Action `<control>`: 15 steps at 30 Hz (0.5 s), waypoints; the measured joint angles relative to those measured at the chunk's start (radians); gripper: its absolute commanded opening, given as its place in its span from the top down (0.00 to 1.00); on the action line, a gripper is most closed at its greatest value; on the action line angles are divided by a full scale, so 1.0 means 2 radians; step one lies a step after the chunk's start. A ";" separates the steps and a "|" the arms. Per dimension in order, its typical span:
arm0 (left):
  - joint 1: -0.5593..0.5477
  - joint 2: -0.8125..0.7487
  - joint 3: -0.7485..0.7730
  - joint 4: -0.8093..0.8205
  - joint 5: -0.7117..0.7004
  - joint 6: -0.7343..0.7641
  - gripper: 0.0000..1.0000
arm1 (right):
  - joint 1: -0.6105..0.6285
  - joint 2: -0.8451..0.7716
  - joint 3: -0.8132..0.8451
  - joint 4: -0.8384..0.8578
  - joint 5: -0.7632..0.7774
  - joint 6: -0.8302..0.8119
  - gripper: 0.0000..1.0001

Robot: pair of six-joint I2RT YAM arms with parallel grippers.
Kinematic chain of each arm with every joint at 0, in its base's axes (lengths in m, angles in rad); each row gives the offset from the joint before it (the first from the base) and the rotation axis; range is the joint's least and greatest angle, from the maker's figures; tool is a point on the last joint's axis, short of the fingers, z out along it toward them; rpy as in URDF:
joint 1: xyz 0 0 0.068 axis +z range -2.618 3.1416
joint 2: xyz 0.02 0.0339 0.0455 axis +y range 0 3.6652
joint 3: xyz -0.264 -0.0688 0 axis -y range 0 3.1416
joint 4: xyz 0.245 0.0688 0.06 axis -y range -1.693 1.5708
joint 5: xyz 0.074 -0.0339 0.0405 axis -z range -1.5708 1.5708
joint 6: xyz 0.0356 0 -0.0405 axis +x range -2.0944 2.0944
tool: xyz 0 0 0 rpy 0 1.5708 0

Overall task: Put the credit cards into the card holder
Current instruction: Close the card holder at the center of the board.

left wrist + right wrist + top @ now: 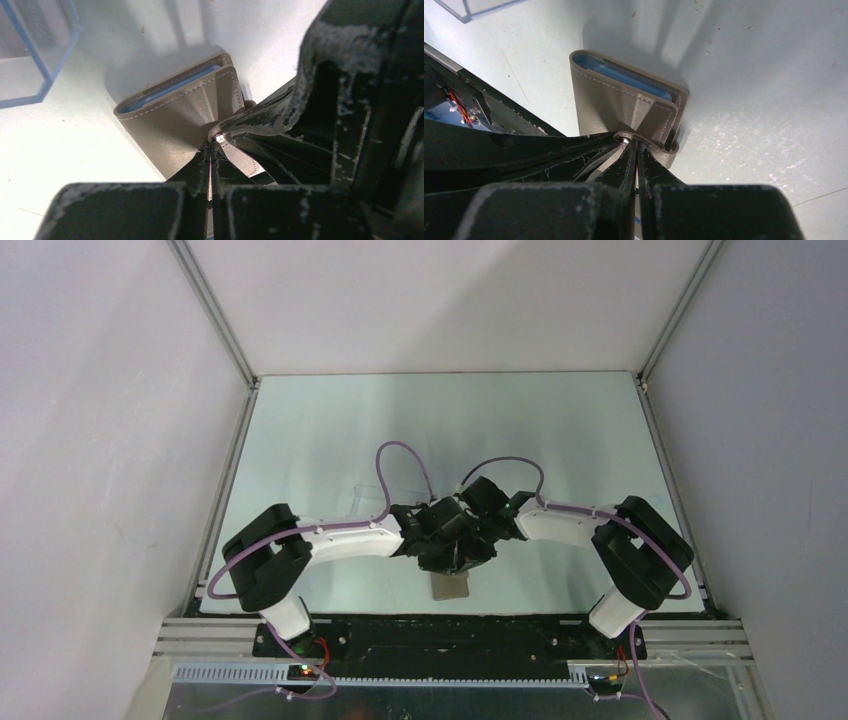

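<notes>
Left wrist view, nearest: left end effector pinched together, tips against the round snap of the card holder. Right end effector likewise pressed together, meeting at the same snap. Card holder folded over, lying on the table, blue lining along its edge. Farther off, clear box.

On the pale green table, the grey-brown fold-over leather card holder lies at lower centre, just below where my left gripper and right gripper meet. The clear rectangular plastic box sits upper left in my left wrist view, apart from the holder.
</notes>
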 measured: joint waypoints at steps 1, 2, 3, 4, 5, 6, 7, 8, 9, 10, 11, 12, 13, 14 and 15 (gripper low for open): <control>0.000 0.000 0.000 -0.001 0.000 0.000 1.00 | 0.001 0.000 0.000 0.000 0.001 0.001 0.96; 0.000 0.000 0.000 -0.001 0.000 0.000 1.00 | 0.001 0.000 0.000 0.001 0.001 0.002 0.96; 0.000 0.000 0.000 -0.001 -0.001 0.000 1.00 | 0.001 0.001 -0.001 0.001 0.001 0.004 0.97; -0.001 0.000 0.000 -0.002 -0.001 -0.001 1.00 | 0.001 0.001 -0.002 0.003 0.001 0.006 0.97; -0.001 0.000 0.000 -0.003 -0.002 -0.003 1.00 | 0.001 0.000 -0.006 0.007 0.000 0.009 0.97; -0.001 0.000 0.000 -0.005 -0.002 -0.004 1.00 | 0.001 -0.001 -0.010 0.013 -0.002 0.013 0.98; -0.001 0.000 0.000 -0.006 -0.002 -0.005 1.00 | 0.001 -0.003 -0.014 0.019 -0.003 0.017 0.99; -0.002 -0.001 -0.001 -0.007 -0.003 -0.007 1.00 | 0.001 -0.005 -0.021 0.027 -0.004 0.022 0.99; -0.002 -0.001 -0.002 -0.007 -0.004 -0.009 1.00 | 0.001 -0.005 -0.027 0.035 -0.005 0.026 1.00; -0.003 -0.002 -0.003 -0.006 -0.006 -0.011 1.00 | 0.001 -0.007 -0.034 0.043 -0.005 0.031 1.00; -0.004 -0.003 -0.004 -0.006 -0.007 -0.013 1.00 | 0.001 -0.008 -0.040 0.049 -0.006 0.036 1.00; -0.004 -0.003 -0.005 -0.006 -0.008 -0.015 1.00 | 0.001 -0.008 -0.044 0.053 -0.007 0.039 1.00; -0.004 -0.004 -0.006 -0.007 -0.008 -0.017 1.00 | 0.001 -0.008 -0.047 0.058 -0.009 0.043 1.00; -0.005 -0.004 -0.006 -0.007 -0.008 -0.018 1.00 | 0.001 -0.008 -0.050 0.061 -0.010 0.046 1.00; -0.005 -0.004 -0.006 -0.008 -0.009 -0.018 1.00 | 0.000 -0.009 -0.051 0.064 -0.011 0.049 1.00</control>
